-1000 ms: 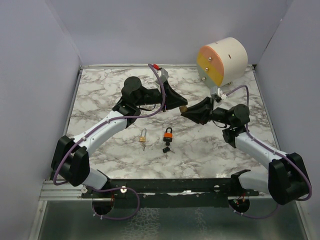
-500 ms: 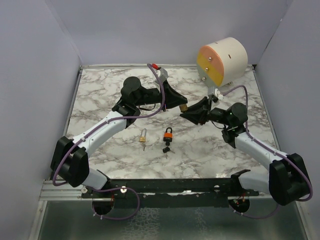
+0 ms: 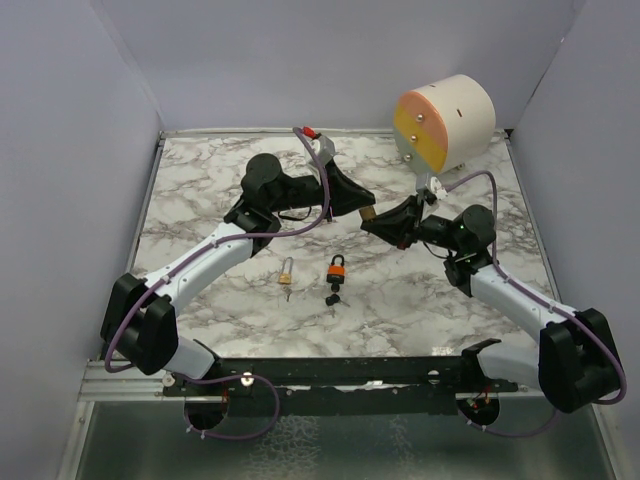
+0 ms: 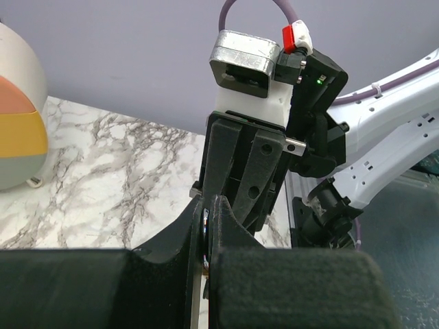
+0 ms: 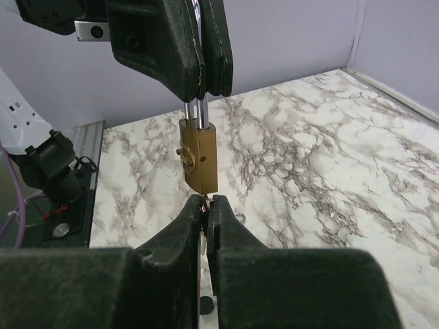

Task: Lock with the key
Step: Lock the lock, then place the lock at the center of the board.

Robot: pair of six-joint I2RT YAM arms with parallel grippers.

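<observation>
Marble tabletop (image 5: 329, 151); padlock (image 5: 197, 159) just above right pincer (image 5: 206, 203)

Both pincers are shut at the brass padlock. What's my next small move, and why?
Probably twist the right pincer gently to turn the key: it pinches the key right under the padlock, which hangs upright by its shackle from the left pincer.
</observation>
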